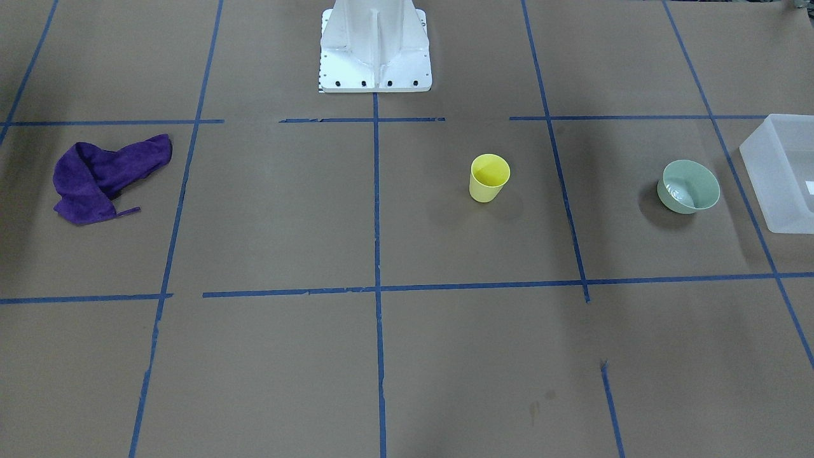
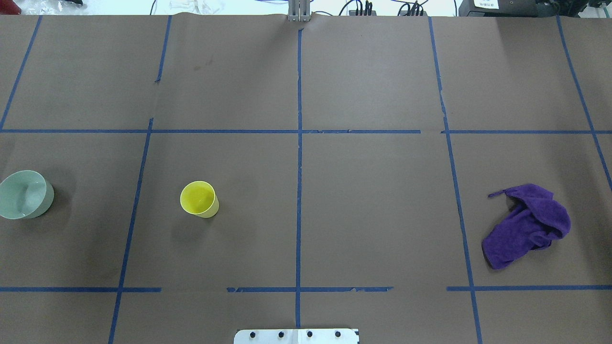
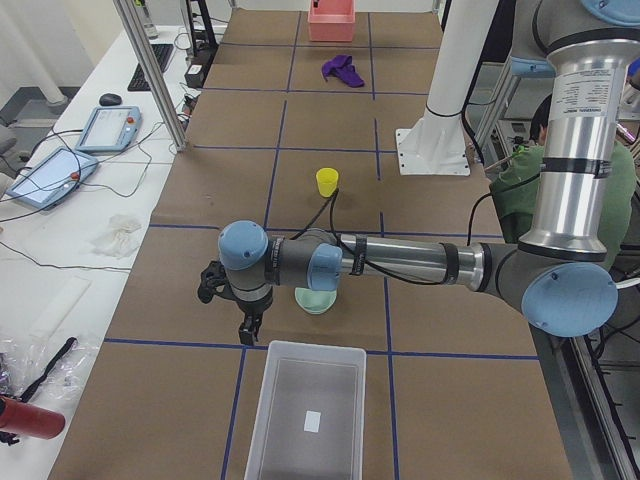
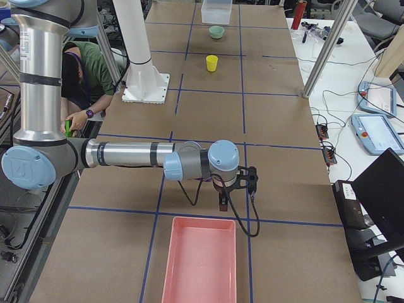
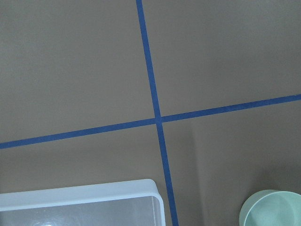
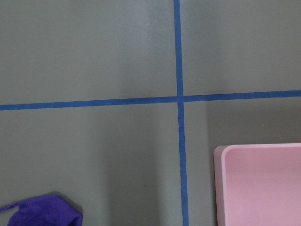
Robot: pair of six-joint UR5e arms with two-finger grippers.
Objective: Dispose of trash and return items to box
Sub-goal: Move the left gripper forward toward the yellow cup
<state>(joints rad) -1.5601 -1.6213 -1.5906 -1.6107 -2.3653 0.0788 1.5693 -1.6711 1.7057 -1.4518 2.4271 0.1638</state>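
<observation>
Box, cup, bowl, pink bin: empty, on taped table. Left tool, right tool: opening cannot be told.

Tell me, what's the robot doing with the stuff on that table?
It hasn't picked anything up yet. The yellow cup and green bowl stand on the table, outside the white box. A purple cloth lies crumpled at the other end, near a pink bin. The left claw hangs above the table by the bowl and box. The right claw hangs by the cloth and pink bin. I cannot tell if the claws are open.
</observation>
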